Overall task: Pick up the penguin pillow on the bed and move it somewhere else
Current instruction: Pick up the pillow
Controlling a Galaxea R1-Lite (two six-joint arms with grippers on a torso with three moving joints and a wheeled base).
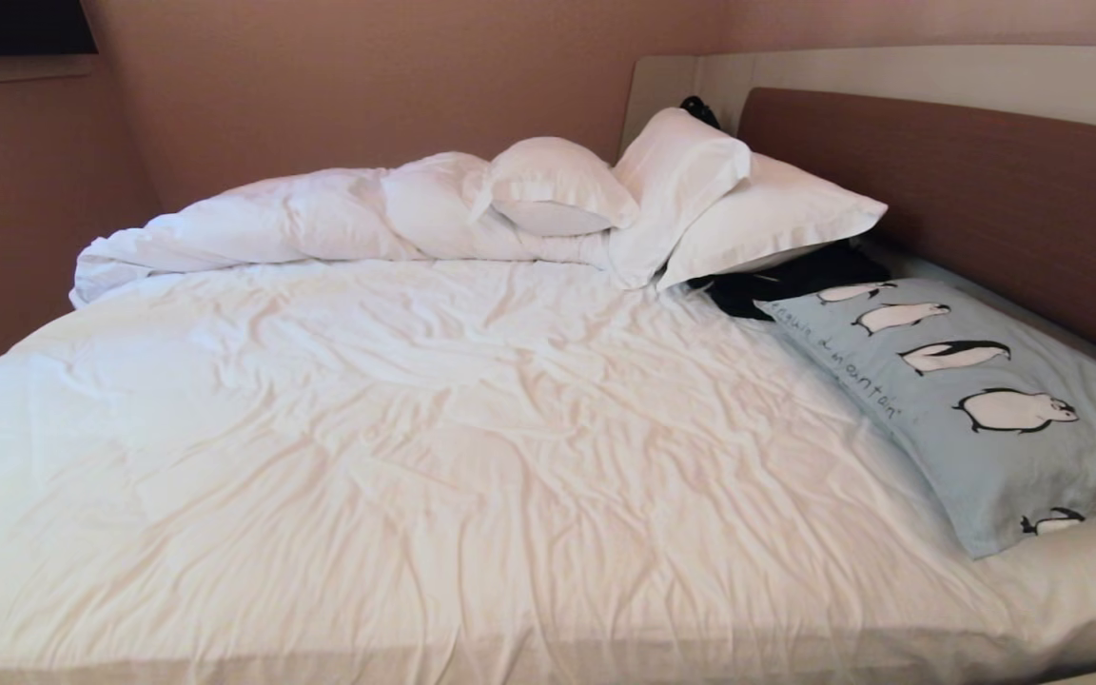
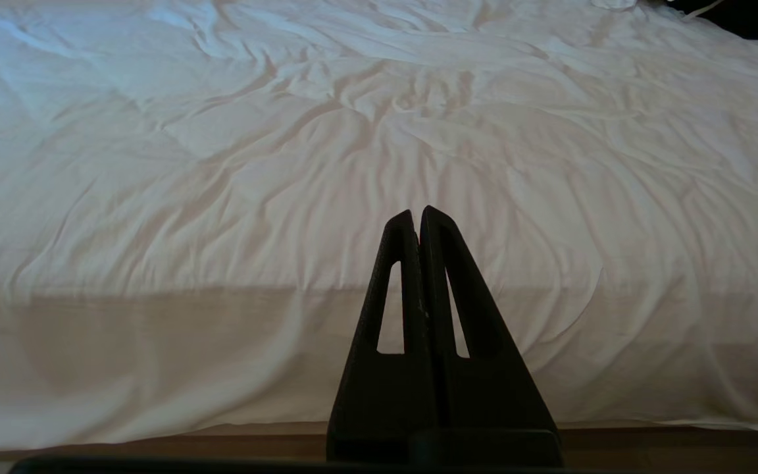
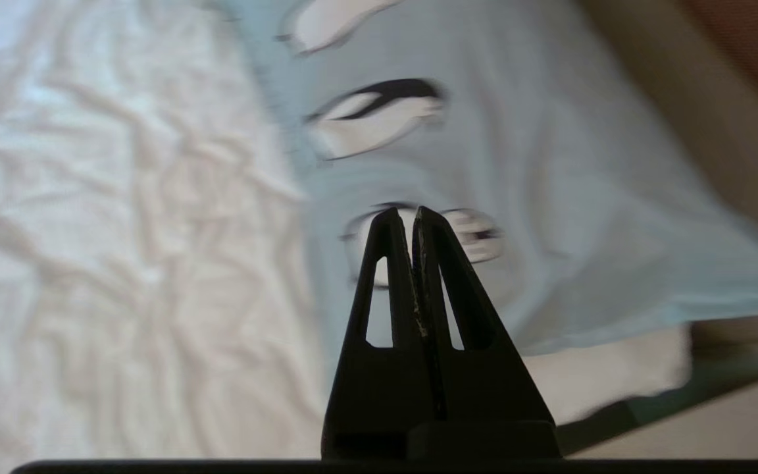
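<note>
White, wrinkled sheet fabric covers the bed, which fills most of the head view; the mattress edge runs along the near side. Walls of a dull pink-brown tone close off the room behind it, with a dark window corner at upper left.

Left gripper: its black, tapered jaws are pressed together, tips touching. Beyond the tips lies only creased sheet, with the bed's near edge below them in the left wrist view.

At the far side of the bed, a bunched white duvet forms a soft, rolled ridge. To its right, three plain white pillows lean on one another, puffy and smooth-cased. A dark, crumpled item lies under the rightmost of them; its kind cannot be determined.

A brown padded headboard in a cream frame runs along the right side.

Right gripper: the jaws are pressed together and hold nothing. The penguin pillow lies directly beyond the tips, flat at the right edge of the bed against the headboard, just right of the open sheet. It is rectangular, light blue, printed with a row of black-and-white penguins and dark lettering. Whether the tips touch it cannot be determined.
</note>
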